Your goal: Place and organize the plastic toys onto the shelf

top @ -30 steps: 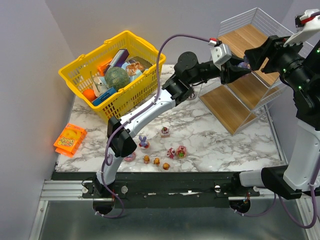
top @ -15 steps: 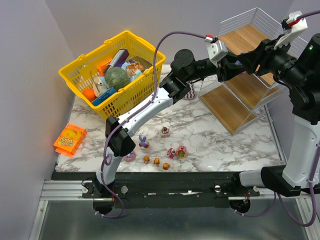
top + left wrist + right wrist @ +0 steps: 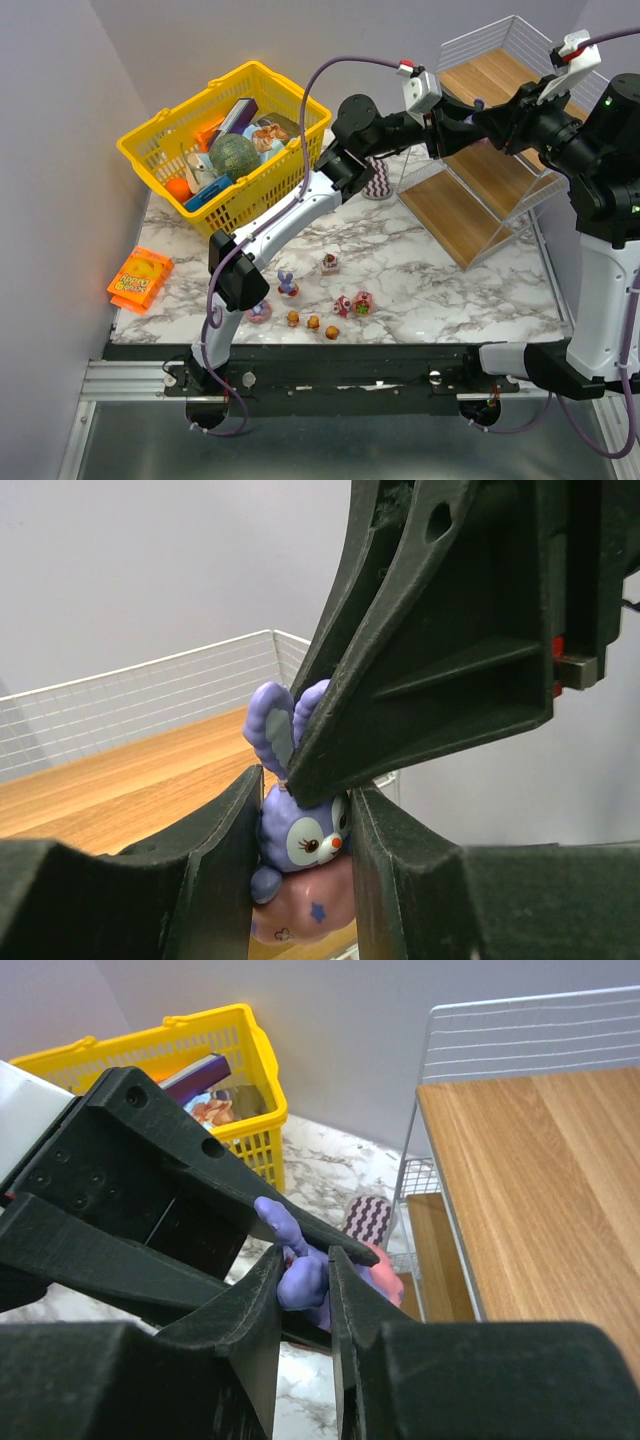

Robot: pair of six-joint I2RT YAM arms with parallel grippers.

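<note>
**A:** How many toys are you counting?

**B:** Nine. One purple bunny [image 3: 300, 845] is hanging in the air just beside the top board of the shelf [image 3: 500, 75], not resting on any tier. The left gripper [image 3: 303, 815] is clamping its body. The right gripper [image 3: 303, 1265] is pinching narrowly on its ears from the opposite side, so both are holding the same toy.

**A:** And the other eight?

**B:** They are sitting on the table [image 3: 450, 290], near its front edge. An upright bunny [image 3: 287, 283] is standing there. A pinkish-purple figure [image 3: 259, 312], looking like a third bunny, is lying just beside the left arm. Three orange bears [image 3: 313, 323] are forming a short row. Three rounded toys [image 3: 362, 300] are sitting behind them, two close together and one further back.

**A:** Anything else lying about?

**B:** One yellow basket [image 3: 262, 190] is sitting at the back left, holding a greenish ball and assorted packets. One orange packet [image 3: 140, 280] is lying at the table's left edge. One purple zigzag pad [image 3: 378, 180] is lying between the basket and the shelf, which is showing three wooden boards in white wire.

**A:** And the surroundings?

**B:** The tabletop is showing white marble with grey veins. Plain pale grey walls [image 3: 60, 150] are closing in at the left and back. A black rail [image 3: 350, 362] is running along the near edge, carrying both arm bases.
</note>
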